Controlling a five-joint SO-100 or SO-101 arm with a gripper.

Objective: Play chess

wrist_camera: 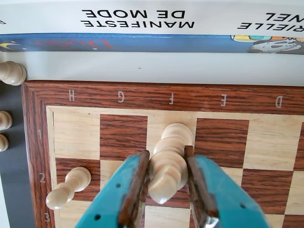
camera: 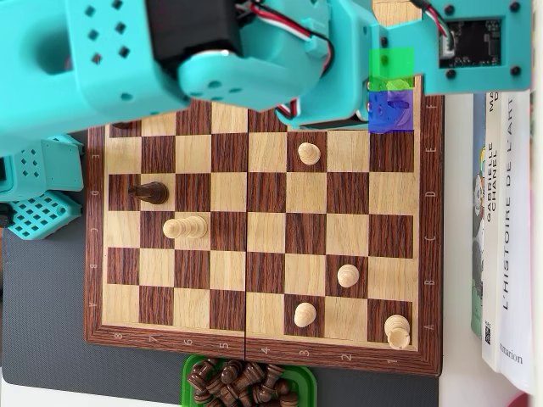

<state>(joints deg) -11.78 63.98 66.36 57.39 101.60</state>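
In the wrist view my gripper (wrist_camera: 166, 153) is shut on a light wooden chess piece (wrist_camera: 173, 137). Its brown pads (wrist_camera: 137, 183) press on both sides of the piece. The piece's far end lies over the light square in column F, row 1, of the wooden chessboard (wrist_camera: 142, 97). I cannot tell whether it rests on the board. A light pawn (wrist_camera: 69, 187) stands at H2. In the overhead view the teal arm (camera: 254, 59) covers the board's top edge and partly hides the gripper and the held piece.
On the board (camera: 254, 343) are a light pawn (camera: 310, 153), a dark piece (camera: 153, 193), a light piece, two more pawns (camera: 348, 275) and a rook (camera: 396, 331). Dark pieces fill a green tray (camera: 246, 383). Books (camera: 505, 220) flank the board. Light pieces (wrist_camera: 12, 72) lie off it.
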